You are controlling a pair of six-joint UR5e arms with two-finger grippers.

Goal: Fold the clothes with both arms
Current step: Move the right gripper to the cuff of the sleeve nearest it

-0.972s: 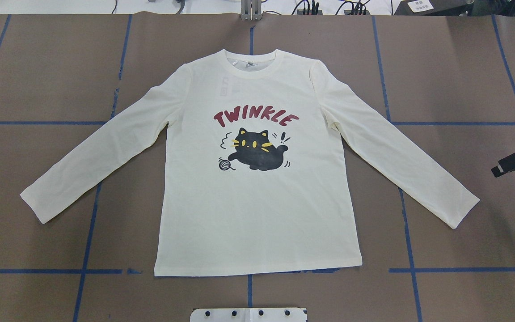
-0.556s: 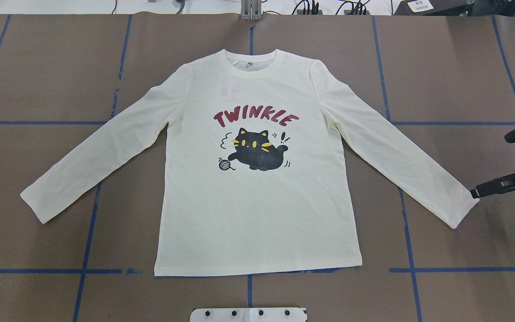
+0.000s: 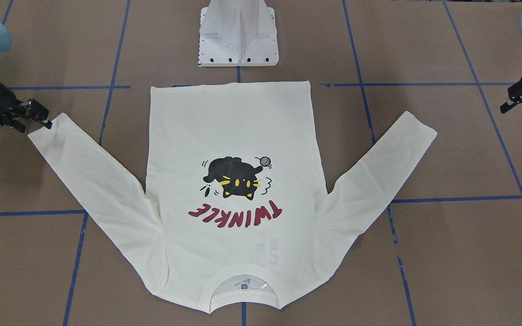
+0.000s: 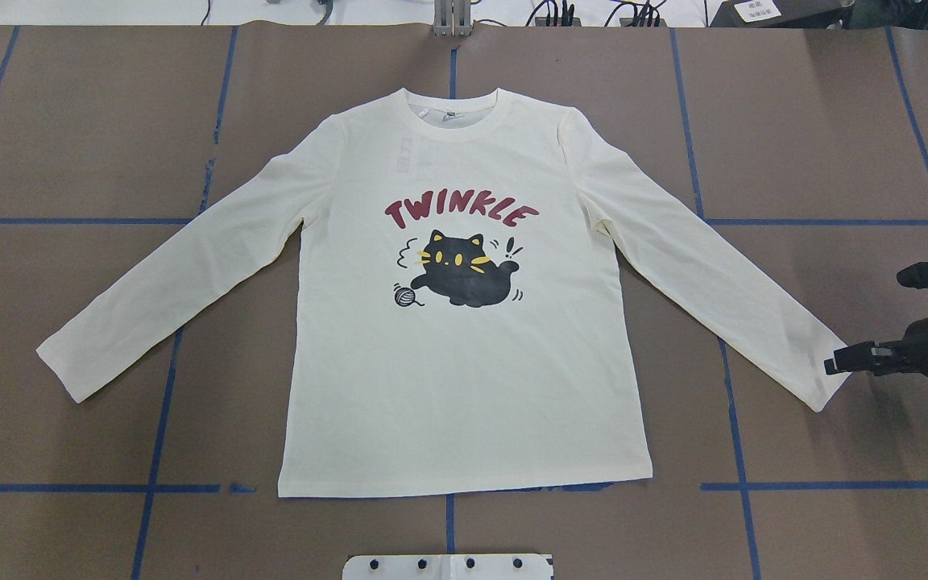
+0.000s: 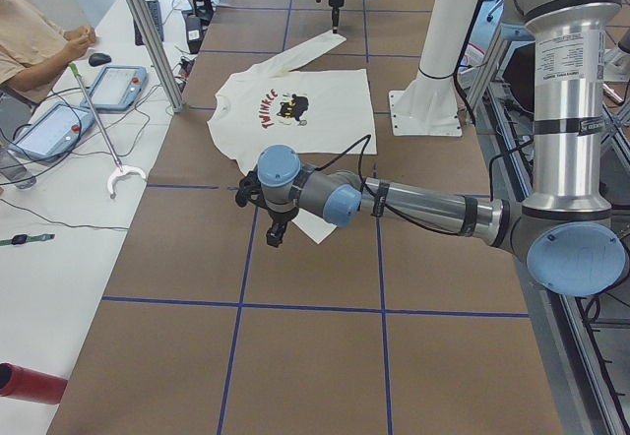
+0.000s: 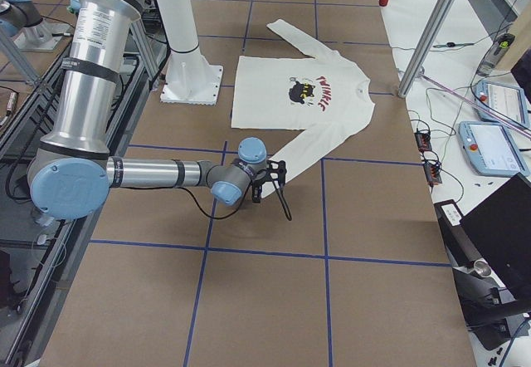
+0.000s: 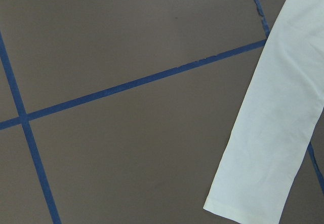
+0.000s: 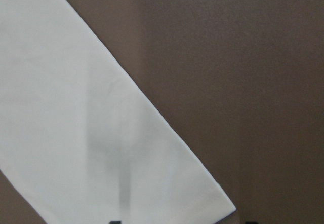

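Note:
The cream-white long-sleeved shirt (image 4: 464,379) lies flat and face up, cat print and red "TWINKLE" showing, sleeves spread out to both sides. My right gripper (image 4: 834,360) is low at the right sleeve cuff (image 8: 76,133). It is open, and its two black tips just show at the bottom edge of the right wrist view, either side of the cuff corner. My left gripper (image 3: 520,115) is open, with nothing in it. It hovers outside the left sleeve cuff (image 3: 424,129), apart from it, and is out of the overhead view. The left wrist view shows that sleeve (image 7: 273,133) flat on the table.
The brown table (image 4: 69,145) carries a grid of blue tape lines. The white pedestal base (image 3: 238,40) stands just behind the shirt's hem. Along the table's far side lie tablets (image 5: 118,86), cables and a grabber stick, with a seated person (image 5: 30,41) there.
My right gripper has come in from the right edge, dropped toward the table and reached the right sleeve cuff. The shirt has not moved.

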